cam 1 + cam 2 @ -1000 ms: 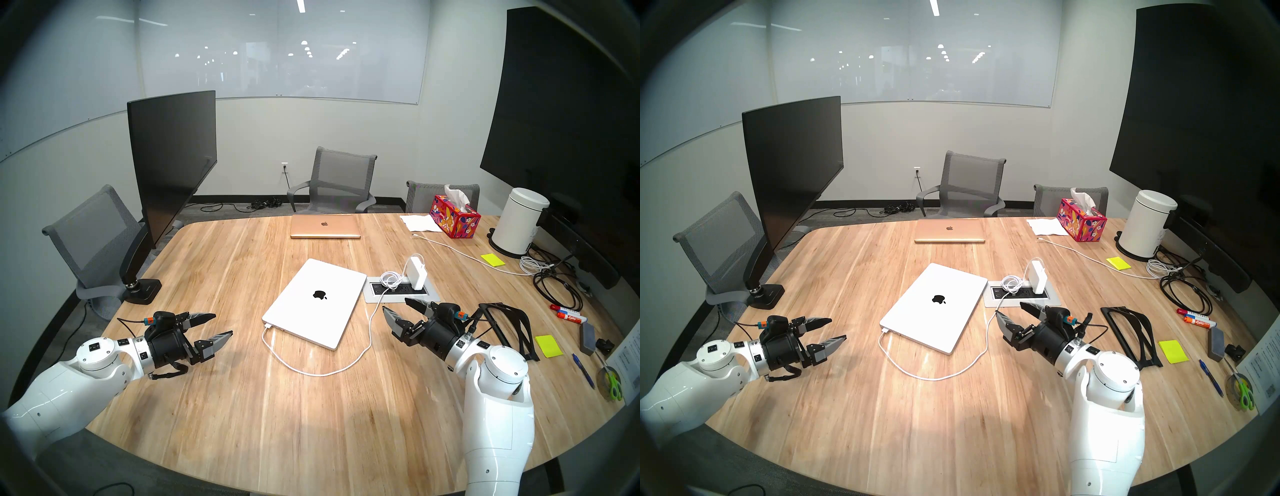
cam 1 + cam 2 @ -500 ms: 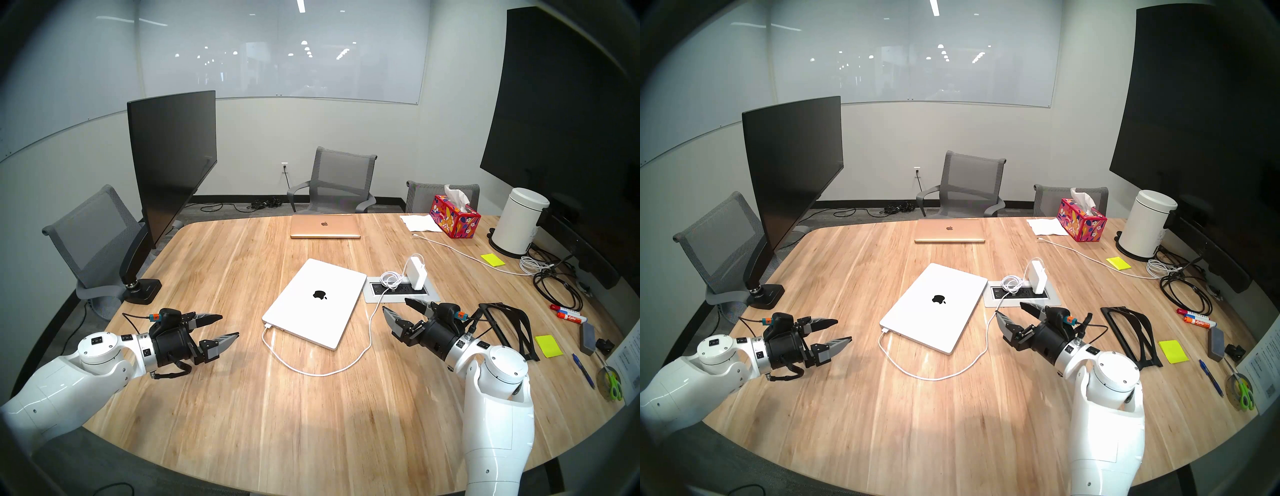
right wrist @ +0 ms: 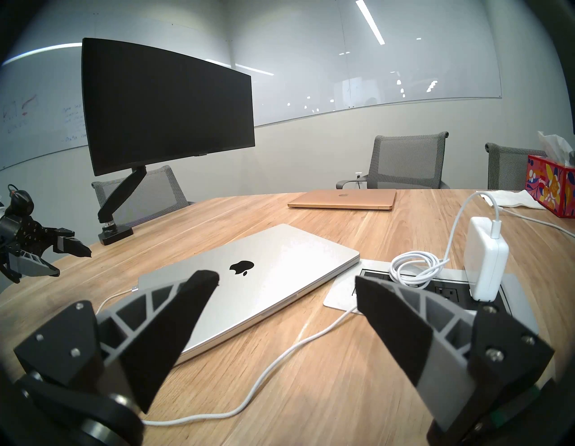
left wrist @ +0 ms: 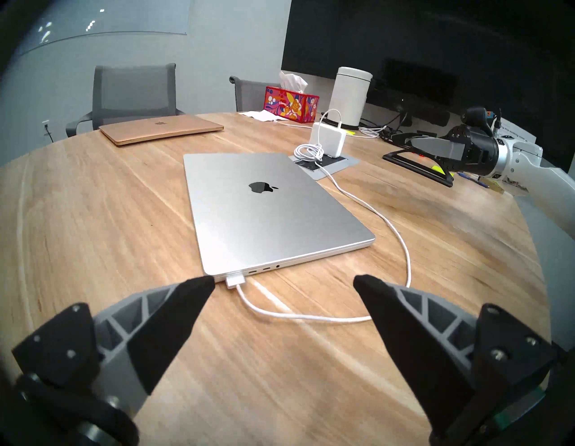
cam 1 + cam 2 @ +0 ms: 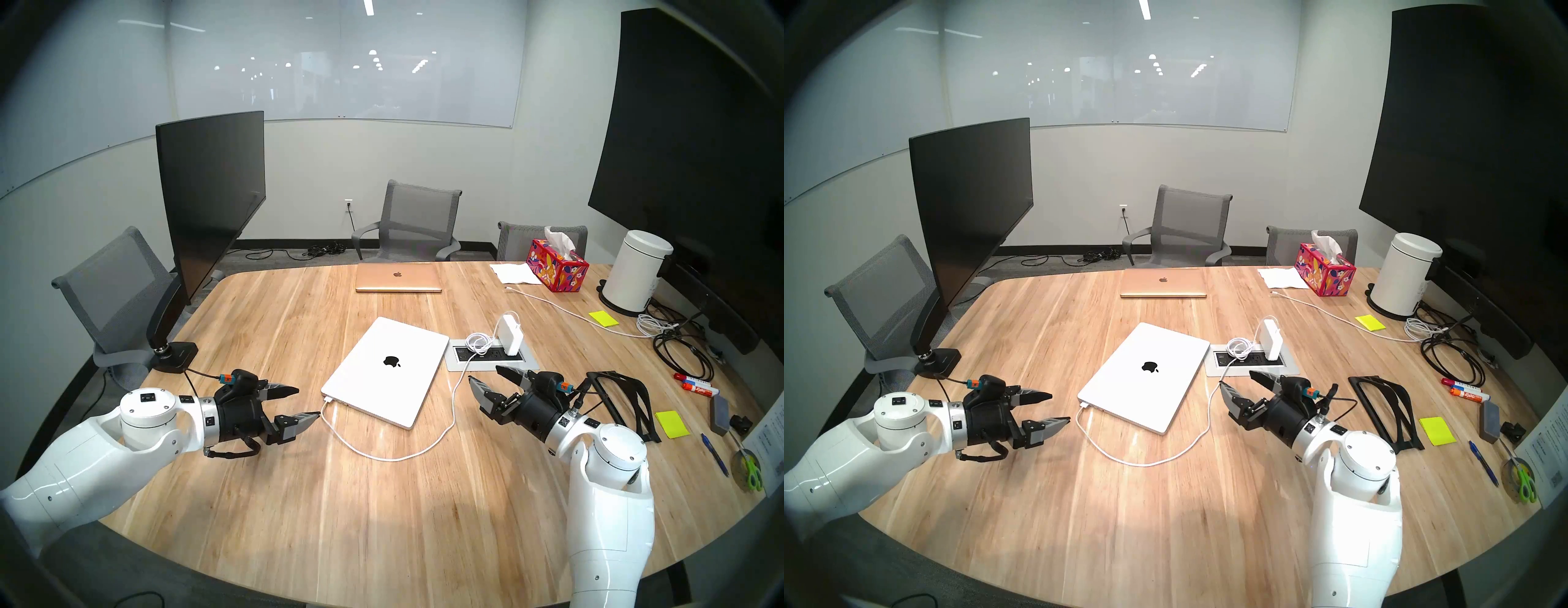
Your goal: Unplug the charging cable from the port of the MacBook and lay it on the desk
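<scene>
Charging cable is plugged into the MacBook, at the corner of its port edge nearest my left end effector. From the plug the cord loops out over the counter, swings round the MacBook's near corner and runs to the white power brick standing in the outlet box just beyond the MacBook's far side.

Handling, my read: cord is light, limp and thin; pulling on it would just drag slack or strain the joint. The plug is the only stiff part, small, flat, smooth, likely slippery. I'd take it across its two short sides, close to the MacBook's edge. The MacBook looks heavy enough to stay put, but it may slide on the smooth wood.

Orientation: the plug's long axis lies flat along the port edge; the cord leaves it straight out from that edge, toward my left end effector. Pull line is along that.

Left end effector: spread wide, holding nothing, just short of the plug. Right end effector: also wide open and empty, on the MacBook's other side, near the outlet box.
</scene>
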Action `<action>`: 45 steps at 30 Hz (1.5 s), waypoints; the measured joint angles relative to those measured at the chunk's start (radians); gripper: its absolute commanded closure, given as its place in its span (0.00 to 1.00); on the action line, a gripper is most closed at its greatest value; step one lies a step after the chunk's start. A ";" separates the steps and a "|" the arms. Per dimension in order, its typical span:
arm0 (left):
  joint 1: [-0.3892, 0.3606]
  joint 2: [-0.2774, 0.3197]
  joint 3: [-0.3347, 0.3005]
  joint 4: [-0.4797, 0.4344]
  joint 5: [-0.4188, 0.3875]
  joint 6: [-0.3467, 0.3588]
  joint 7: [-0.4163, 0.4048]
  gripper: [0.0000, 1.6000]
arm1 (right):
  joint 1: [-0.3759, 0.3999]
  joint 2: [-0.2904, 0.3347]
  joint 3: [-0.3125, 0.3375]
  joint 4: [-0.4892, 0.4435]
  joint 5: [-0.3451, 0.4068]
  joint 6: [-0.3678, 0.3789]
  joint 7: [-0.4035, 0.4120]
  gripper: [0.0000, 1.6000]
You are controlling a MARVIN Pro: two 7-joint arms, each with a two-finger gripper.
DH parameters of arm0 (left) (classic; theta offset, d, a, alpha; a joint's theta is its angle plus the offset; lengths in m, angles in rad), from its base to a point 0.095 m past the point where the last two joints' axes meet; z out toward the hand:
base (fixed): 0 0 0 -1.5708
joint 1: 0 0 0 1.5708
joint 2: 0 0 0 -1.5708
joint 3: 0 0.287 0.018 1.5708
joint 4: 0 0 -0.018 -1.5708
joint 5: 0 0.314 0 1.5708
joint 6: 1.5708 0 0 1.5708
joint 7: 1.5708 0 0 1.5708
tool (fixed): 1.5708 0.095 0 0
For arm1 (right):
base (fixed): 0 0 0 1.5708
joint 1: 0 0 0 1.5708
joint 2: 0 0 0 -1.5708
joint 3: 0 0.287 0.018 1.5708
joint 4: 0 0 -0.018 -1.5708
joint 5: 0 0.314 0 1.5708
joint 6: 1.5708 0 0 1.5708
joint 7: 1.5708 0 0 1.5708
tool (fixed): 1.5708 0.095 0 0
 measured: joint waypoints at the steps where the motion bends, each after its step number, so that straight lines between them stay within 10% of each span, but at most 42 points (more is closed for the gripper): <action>1: -0.009 -0.004 0.006 -0.003 0.004 0.018 0.007 0.00 | 0.000 0.000 0.000 0.000 0.000 0.000 0.000 0.00; 27: -0.225 -0.168 0.120 0.025 0.007 0.435 0.248 0.00 | 0.000 0.000 0.000 0.000 0.000 0.000 0.000 0.00; 45: -0.282 -0.198 0.196 0.025 0.051 0.539 0.308 0.00 | 0.000 0.000 0.000 0.000 0.000 0.000 0.000 0.00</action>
